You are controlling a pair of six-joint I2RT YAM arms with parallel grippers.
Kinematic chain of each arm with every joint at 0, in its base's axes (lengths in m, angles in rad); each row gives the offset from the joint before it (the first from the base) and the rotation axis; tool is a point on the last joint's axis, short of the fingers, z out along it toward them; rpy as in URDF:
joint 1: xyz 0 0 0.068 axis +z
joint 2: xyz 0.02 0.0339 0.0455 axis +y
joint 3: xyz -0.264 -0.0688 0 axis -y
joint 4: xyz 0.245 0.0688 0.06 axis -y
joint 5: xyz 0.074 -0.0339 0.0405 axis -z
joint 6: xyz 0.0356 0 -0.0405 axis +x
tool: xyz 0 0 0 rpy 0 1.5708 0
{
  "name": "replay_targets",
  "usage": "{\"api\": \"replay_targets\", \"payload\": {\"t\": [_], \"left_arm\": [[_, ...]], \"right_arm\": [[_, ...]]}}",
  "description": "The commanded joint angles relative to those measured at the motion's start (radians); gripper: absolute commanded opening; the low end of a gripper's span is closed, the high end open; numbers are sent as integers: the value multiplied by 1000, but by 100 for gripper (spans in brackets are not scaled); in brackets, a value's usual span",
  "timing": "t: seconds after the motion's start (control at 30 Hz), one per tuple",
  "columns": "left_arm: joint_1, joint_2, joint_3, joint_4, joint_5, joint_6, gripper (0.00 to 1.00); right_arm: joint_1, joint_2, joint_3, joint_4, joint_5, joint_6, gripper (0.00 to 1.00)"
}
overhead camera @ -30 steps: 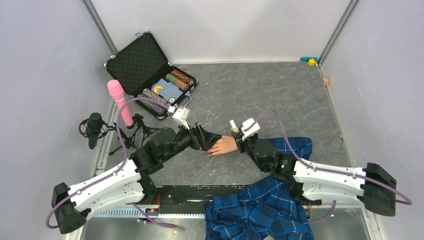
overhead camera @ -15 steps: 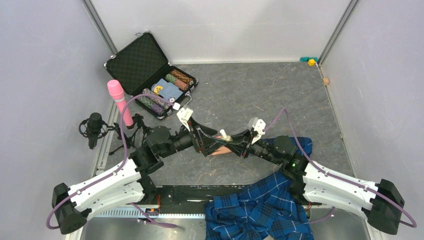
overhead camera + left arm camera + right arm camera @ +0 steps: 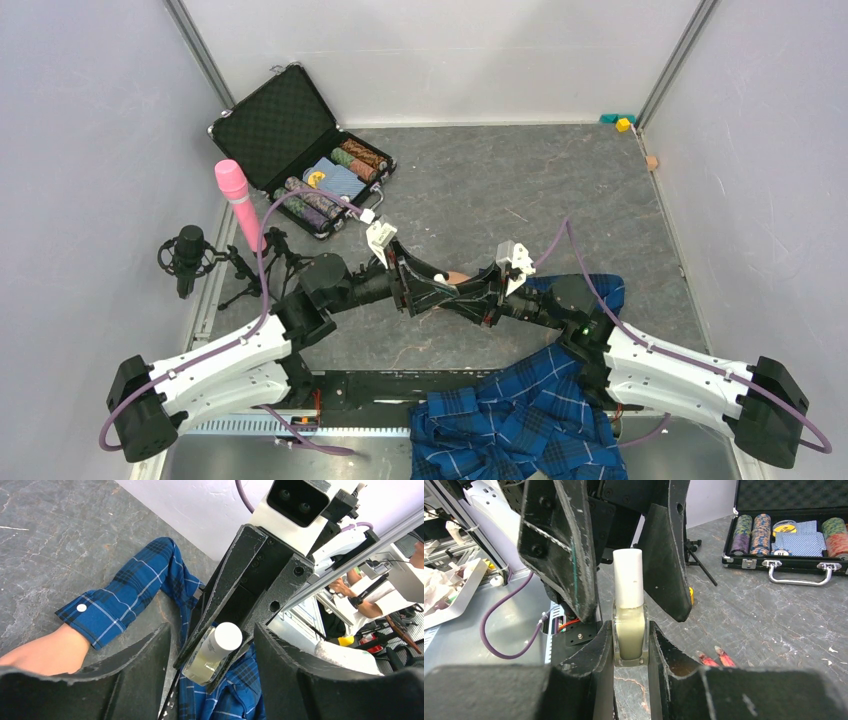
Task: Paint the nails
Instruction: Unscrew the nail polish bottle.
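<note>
Here, my right claw [image 3: 630, 647] clamps the small clear glass bottle with white cap [image 3: 628, 595]: likely light, slick, best turned by the cap, which my left claw [image 3: 210, 645] straddles, jaws apart. The tiny reddish-pink nails [image 3: 723, 655], stiff, lie on the grey tabletop [image 3: 774, 620] beneath; only the right wrist view shows them.

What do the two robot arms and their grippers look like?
The left arm and the right arm have white shells with black joints. A purple cable runs along each. The left gripper and the right gripper have black, wedge-shaped fingers.
</note>
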Motion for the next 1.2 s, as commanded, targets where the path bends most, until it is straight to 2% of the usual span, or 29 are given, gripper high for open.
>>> {"api": "replay_targets", "payload": {"t": [0.0,0.13,0.4,0.5,0.63,0.8,1.03,1.17], "left_arm": [[3,-5,-17,105,31,-16,64],[3,4,-21,105,23,-17,60],[3,30,-15,121,30,-24,33],[4,36,-19,128,29,-30,18],[3,42,-23,137,27,-34,3],[4,41,-35,109,-37,-33,2],[3,68,-42,71,-130,-61,2],[3,94,-55,71,-183,-85,2]], "right_arm": [[-2,-9,-3,40,9,4,0],[-2,-3,-1,20,30,-1,0],[-2,-21,-1,-31,76,-18,0],[-2,-24,-6,-32,86,-16,0],[-2,-24,-12,-36,111,-13,0],[-2,-16,-8,-108,241,-8,0],[-2,0,-16,-115,318,-18,0],[-2,38,-16,-114,419,-31,0]]}}
